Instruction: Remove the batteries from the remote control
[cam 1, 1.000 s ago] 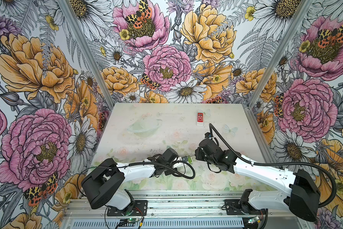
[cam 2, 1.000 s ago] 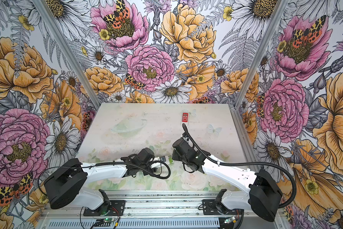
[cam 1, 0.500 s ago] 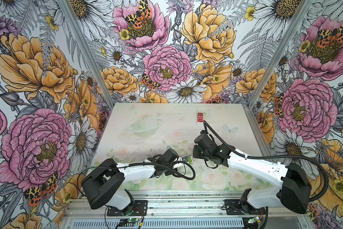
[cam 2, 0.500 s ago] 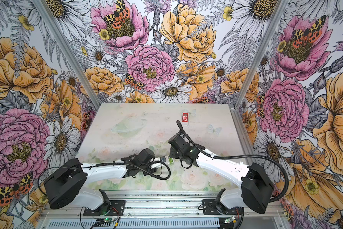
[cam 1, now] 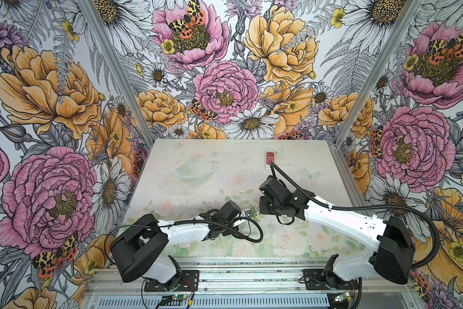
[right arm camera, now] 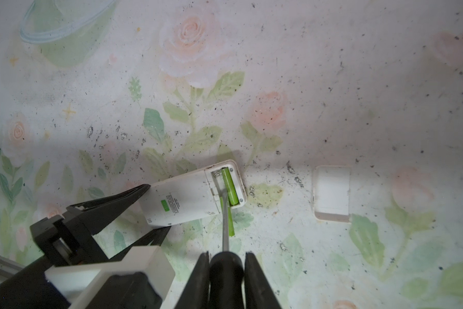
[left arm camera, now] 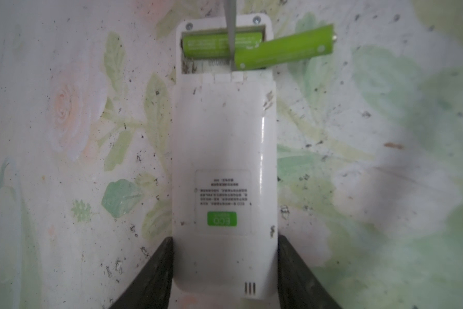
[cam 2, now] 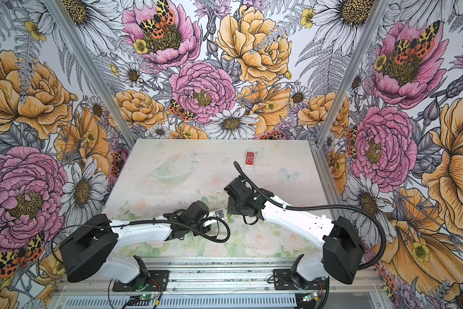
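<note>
Our left pincer is clamping the white remote control; our right pincer is squeezing a screwdriver, its tip sitting inside the remote beside one seated green battery and one tilted-out green battery.

Between the left gripper's black fingers sits a white plastic remote control bearing a bright green label patch and grey print. Just ahead of those fingers, two light green cylindrical batteries show against the white casing. The right gripper, black too, surrounds a black-handled screwdriver with a dull grey shaft. The pale tabletop beneath carries faded pink roses, green leaves and dark specks.
</note>
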Controlling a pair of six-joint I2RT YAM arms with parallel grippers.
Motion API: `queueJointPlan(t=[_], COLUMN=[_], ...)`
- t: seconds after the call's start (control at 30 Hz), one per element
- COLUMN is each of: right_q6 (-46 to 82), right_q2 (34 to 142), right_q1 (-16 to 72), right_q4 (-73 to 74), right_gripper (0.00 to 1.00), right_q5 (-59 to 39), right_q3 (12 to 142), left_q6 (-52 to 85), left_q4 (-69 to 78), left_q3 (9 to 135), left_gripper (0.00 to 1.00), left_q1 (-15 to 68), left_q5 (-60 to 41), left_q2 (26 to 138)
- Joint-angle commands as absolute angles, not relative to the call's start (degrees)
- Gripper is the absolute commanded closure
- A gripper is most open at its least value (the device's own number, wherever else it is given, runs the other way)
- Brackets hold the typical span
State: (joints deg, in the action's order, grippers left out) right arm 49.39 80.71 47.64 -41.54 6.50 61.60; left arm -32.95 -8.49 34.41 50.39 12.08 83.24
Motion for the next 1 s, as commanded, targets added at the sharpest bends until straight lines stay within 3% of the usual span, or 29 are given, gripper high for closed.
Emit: queueJointPlan(t=[0.0,0.5,0.97], right_q6=[48.15,47.59,47.56], right_q2=[80.82,81.4,78.62], right_q1=[47.47,47.47,47.94], right_q4=[-43.16,-43.07,-40.92], right_gripper=[1.0,1.0,1.0], right_q5=[6.41,5.37,11.19], right_q3=[63.2,64.08,65.1], left_q6=[-32.89,-32.6,-31.38], left_q4=[-8.45,-8.44,-10.99], left_q3=[33.44,34.01,35.07], left_gripper=[1.0,1.0,1.0], left_q1=[49.68,48.81,48.03], left_q5=[14.16,16.66,9.14], left_q2=[82.36,83.47,84.9])
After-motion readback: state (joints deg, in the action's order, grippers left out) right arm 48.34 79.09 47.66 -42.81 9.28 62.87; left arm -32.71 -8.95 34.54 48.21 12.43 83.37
